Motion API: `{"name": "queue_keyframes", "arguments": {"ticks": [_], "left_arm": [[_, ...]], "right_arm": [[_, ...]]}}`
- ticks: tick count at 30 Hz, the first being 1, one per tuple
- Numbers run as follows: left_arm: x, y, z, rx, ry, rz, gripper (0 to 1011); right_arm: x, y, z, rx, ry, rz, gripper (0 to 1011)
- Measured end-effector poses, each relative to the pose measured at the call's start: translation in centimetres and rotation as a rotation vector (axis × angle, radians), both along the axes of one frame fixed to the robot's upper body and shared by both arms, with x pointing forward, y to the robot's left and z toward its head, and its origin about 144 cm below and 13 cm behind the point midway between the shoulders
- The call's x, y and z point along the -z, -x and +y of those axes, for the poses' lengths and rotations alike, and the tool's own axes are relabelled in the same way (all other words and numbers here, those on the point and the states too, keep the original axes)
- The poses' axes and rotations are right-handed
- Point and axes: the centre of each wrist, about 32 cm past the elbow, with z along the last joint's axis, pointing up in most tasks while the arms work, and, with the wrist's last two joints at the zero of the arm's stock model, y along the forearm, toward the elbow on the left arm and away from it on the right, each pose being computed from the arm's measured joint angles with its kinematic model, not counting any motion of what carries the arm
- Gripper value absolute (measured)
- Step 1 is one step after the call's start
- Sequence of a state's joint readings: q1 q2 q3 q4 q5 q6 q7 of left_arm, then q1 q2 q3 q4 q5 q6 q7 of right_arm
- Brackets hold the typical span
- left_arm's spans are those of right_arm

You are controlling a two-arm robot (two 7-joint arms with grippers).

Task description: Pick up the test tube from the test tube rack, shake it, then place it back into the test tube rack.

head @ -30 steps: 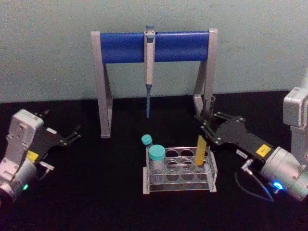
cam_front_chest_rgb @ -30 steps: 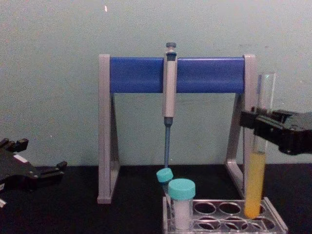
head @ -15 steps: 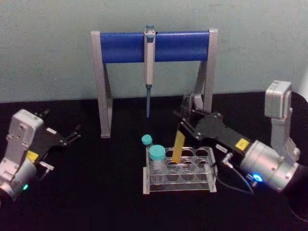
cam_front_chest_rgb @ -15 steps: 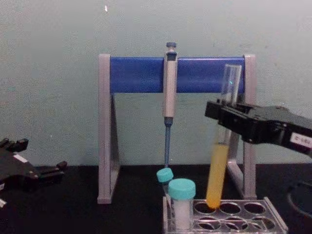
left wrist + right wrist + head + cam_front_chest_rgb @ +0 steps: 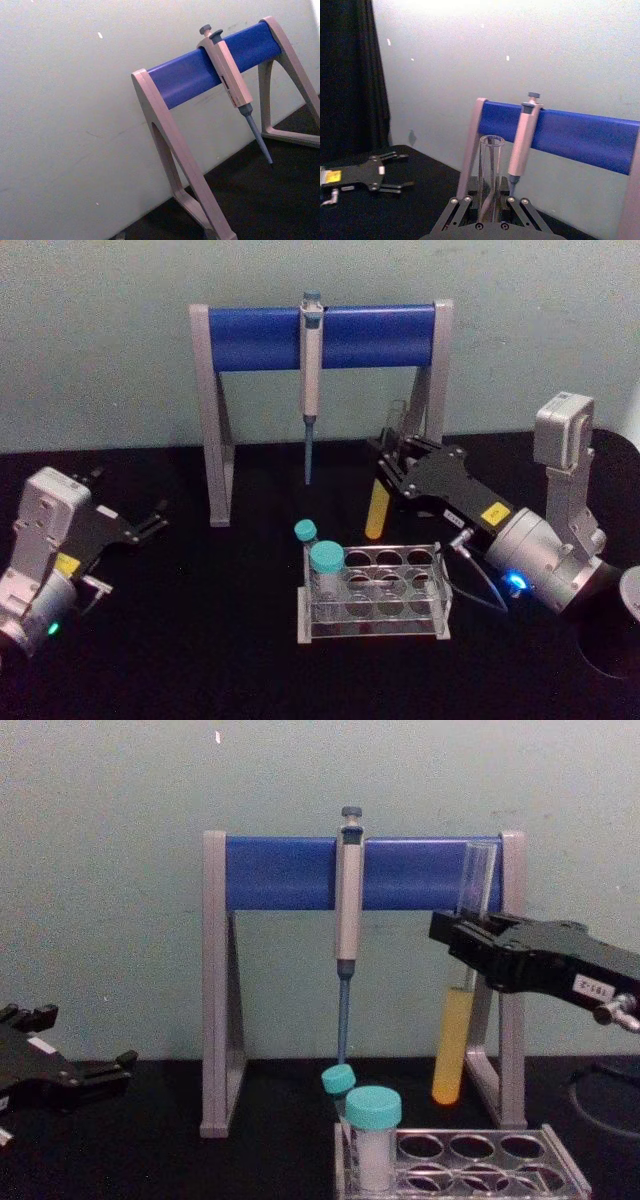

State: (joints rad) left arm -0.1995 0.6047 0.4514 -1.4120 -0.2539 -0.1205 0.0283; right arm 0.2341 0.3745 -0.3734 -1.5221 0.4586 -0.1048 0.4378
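My right gripper [image 5: 393, 462] is shut on the test tube [image 5: 456, 1040], a long clear glass tube with yellow-orange liquid in its lower part. It hangs nearly upright in the air, above and behind the test tube rack [image 5: 520, 1168]. The tube's open mouth [image 5: 491, 142] rises between the fingers in the right wrist view. The clear rack [image 5: 425, 605] sits on the black table, in front of the pipette stand. My left gripper [image 5: 150, 522] rests open at the far left, well away from the rack.
Two teal-capped vials [image 5: 326, 562] stand in the rack's left end. Behind it a grey-and-blue stand [image 5: 320, 336] holds a hanging pipette [image 5: 310, 380], close to the raised tube. A pale wall [image 5: 100, 340] closes off the back.
The right gripper has carried the tube left along the rack and then lifted it, so its bottom now hangs well above the holes. The left arm has not moved.
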Motion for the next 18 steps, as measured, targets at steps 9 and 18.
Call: {"name": "queue_keyframes", "arguments": {"ticks": [9, 18], "left_arm": [[0.00, 0.00, 0.00, 0.000, 0.000, 0.000, 1010], [0.00, 0.00, 0.00, 0.000, 0.000, 0.000, 1010]], "right_arm": [[0.10, 0.07, -0.57, 0.039, 0.011, 0.001, 232], [-0.10, 0.29, -1.02, 0.058, 0.018, -0.004, 232]]}}
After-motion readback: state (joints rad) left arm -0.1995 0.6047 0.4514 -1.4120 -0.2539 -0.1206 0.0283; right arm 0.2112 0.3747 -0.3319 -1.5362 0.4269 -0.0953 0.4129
